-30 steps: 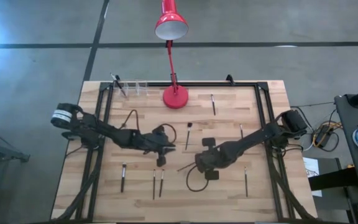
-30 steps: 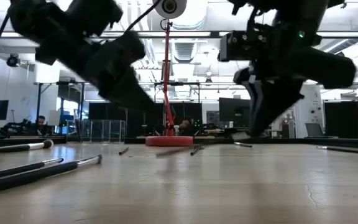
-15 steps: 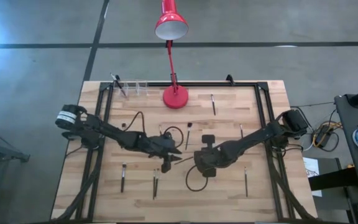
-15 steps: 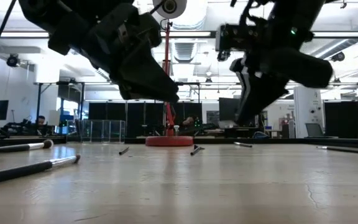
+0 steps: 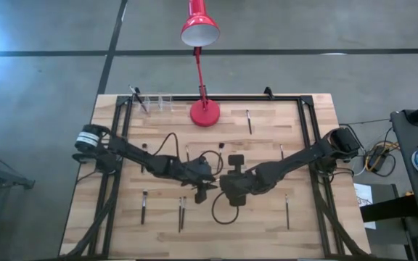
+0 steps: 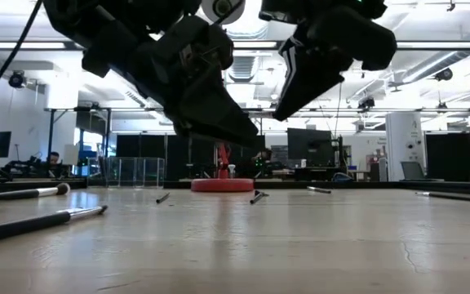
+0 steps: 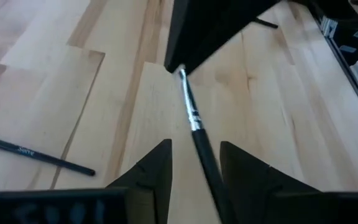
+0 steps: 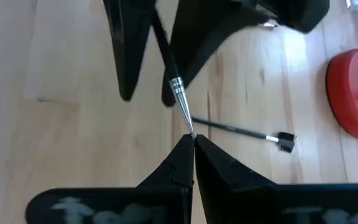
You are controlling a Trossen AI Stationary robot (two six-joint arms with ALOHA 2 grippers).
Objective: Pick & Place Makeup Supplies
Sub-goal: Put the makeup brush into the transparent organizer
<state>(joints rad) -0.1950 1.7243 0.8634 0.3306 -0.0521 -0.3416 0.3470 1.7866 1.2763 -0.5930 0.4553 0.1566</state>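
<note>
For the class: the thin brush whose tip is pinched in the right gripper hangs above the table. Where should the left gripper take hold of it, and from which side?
Probably the dark handle of the brush, behind its silvery ferrule and away from the right gripper shut on the tip. The open left gripper straddles that handle, so closing across its thin width from both flanks looks best.

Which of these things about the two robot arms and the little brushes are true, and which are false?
1. The right gripper pinches the tip of a thin brush. True.
2. The left gripper has its fingers squeezed tight on that brush. False: its fingers stand apart, with the brush between them.
3. The red lamp stands near the table's far edge. True.
4. Both arms wait at opposite corners of the table. False: their grippers meet near the middle.
5. Another brush lies flat on the wood beyond the held one. True.
</note>
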